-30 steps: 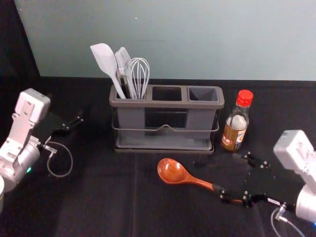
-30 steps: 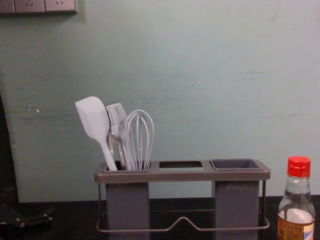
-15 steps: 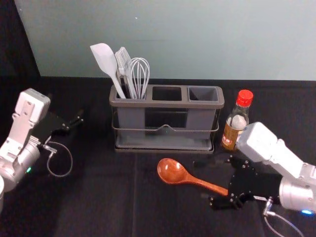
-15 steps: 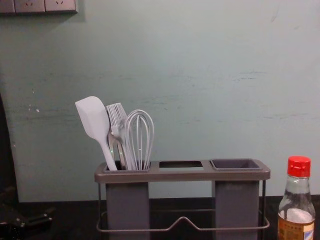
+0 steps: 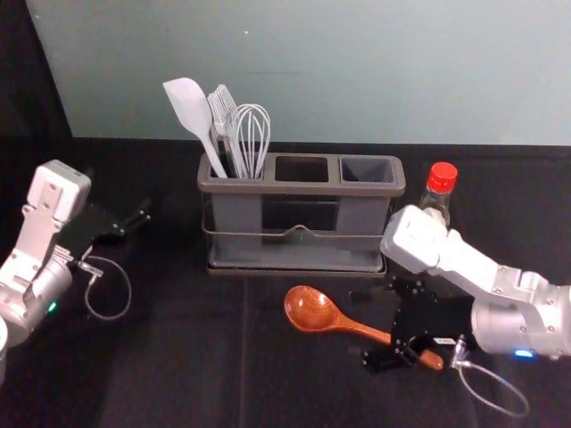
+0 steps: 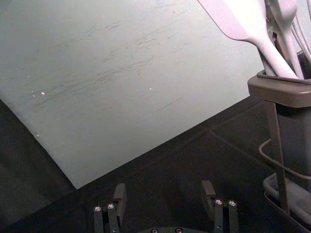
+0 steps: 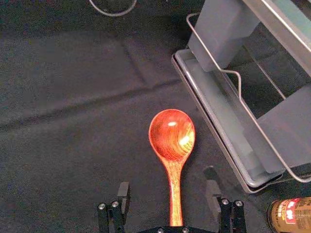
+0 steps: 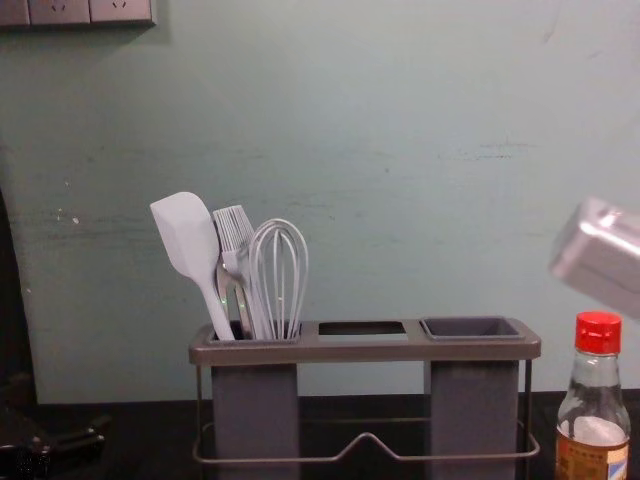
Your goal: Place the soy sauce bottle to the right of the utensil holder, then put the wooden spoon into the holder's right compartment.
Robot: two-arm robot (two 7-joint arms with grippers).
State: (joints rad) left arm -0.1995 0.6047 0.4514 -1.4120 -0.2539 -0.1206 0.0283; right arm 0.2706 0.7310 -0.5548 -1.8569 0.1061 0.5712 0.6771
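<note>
R gripper (image 5: 363,325) was low over the wooden spoon (image 5: 312,309), in front of the utensil holder's (image 5: 299,188) R end. Its fingers (image 7: 124,196) were wide open, one each side of the spoon's handle w/ a gap either side, so no hold on it. Spoon lay on the dark cloth-covered bench (image 5: 196,357) in front of the holder, bowl up & toward the L, handle running back under the gripper, its end poking out past the gripper body.

Soy sauce bottle (image 8: 592,430) stood upright just R of the holder, apart from it, red cap on; in head view the R arm (image 5: 508,281) hid its lower part. In chest view part of that arm came in at the R edge, above the bottle.

Holder's L compartment had the spatula (image 8: 188,240), brush (image 8: 233,230), whisk (image 8: 278,270) & a fork-like utensil (image 8: 232,290), heads up, spatula leaning L.

L gripper (image 5: 120,203) was parked L of the holder, well apart, fingers wide open w/ nothing btwn them
</note>
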